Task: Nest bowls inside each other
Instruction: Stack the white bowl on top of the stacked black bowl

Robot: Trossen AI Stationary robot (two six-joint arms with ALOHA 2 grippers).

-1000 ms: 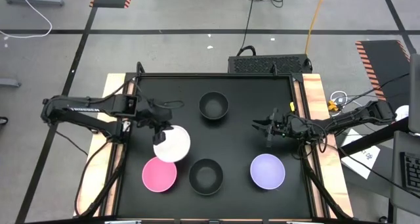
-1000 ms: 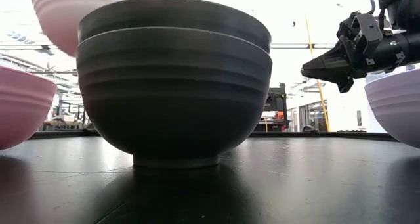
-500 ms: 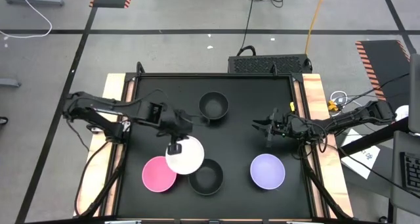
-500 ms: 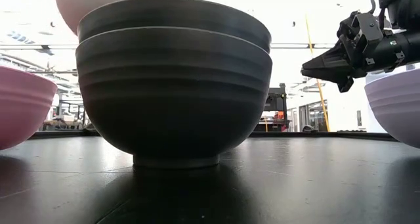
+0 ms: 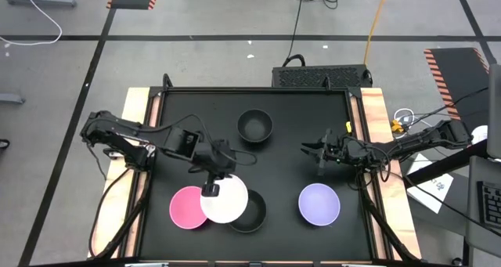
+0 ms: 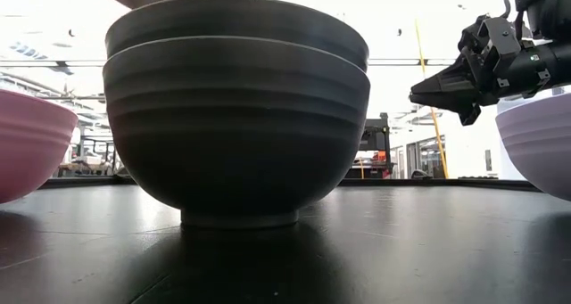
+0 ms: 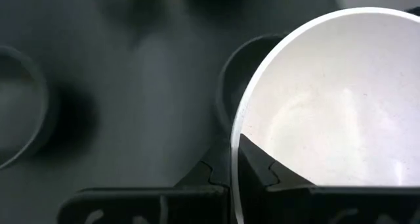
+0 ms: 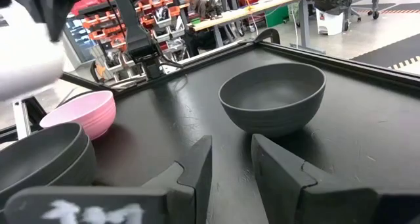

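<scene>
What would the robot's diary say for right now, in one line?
left pincer: shut on white bowl rim, held above black stacked bowls | right pincer: open, waiting above table | pink bowl, purple bowl: not nested

- Black table (image 5: 313, 134) is carrying:
- pink bowl (image 5: 185, 208), near left
- stacked black bowls (image 5: 254, 214), near centre
- lavender bowl (image 5: 319, 203), near right
- single black bowl (image 5: 255, 126), far centre

A black table (image 5: 313, 126) stands on a grey floor (image 5: 219, 16). Beyond its far edge sits a dark box (image 5: 321, 76), with a black cable (image 5: 296, 24) and a yellow cable (image 5: 379, 16) running away from it.
</scene>
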